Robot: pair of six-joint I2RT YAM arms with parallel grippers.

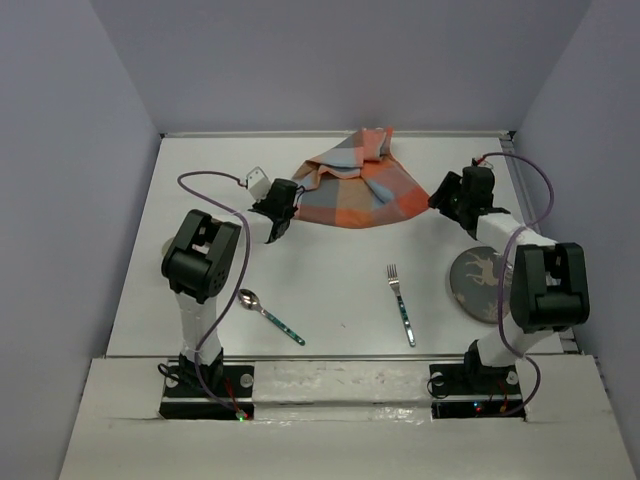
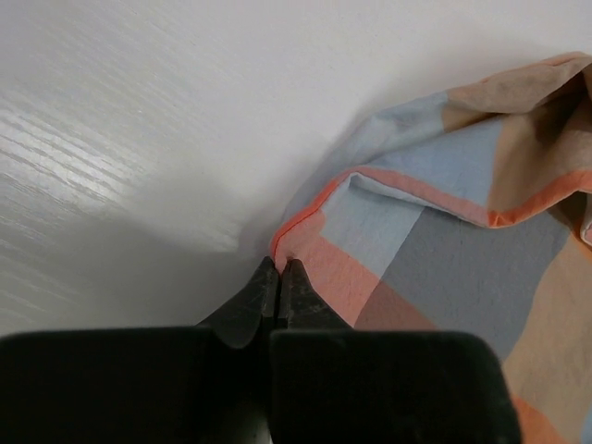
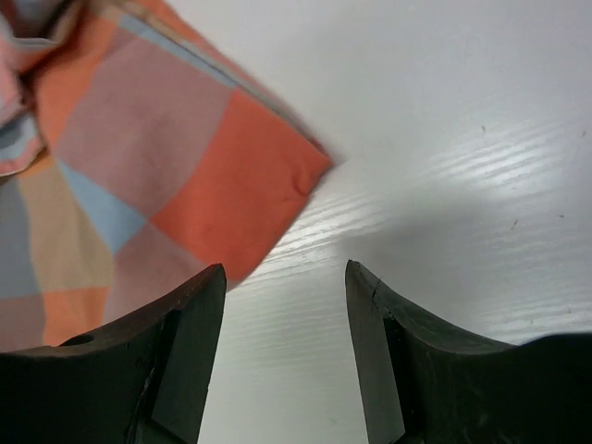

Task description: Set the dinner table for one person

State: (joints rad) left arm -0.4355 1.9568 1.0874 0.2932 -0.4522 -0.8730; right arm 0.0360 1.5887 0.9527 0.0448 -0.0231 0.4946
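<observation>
The dinner table (image 1: 330,270) is lying beneath the checked cloth (image 1: 355,190) and spreading out past it on every side, its white top carrying everything else. The checked cloth, orange, grey and blue, is sitting bunched in a loose heap, its rear part folding up into a peak. At the cloth's left corner the left gripper (image 1: 290,200) is clenching tight, its two black fingertips pressing together on the orange hem, which is lifting slightly off the white surface there. At the cloth's right corner the right gripper (image 1: 445,195) is standing released, jaws well apart; the orange corner is lying just ahead of the gap, nearer its left finger (image 3: 176,342), with no contact showing. On the side of the cloth toward the arm bases, a fork (image 1: 401,303) is lying well apart from it, and a spoon (image 1: 270,316) is lying off to the cloth's near left. A grey plate (image 1: 475,275) with a pale deer figure is sitting to the cloth's near right, partly hiding behind the right arm.
</observation>
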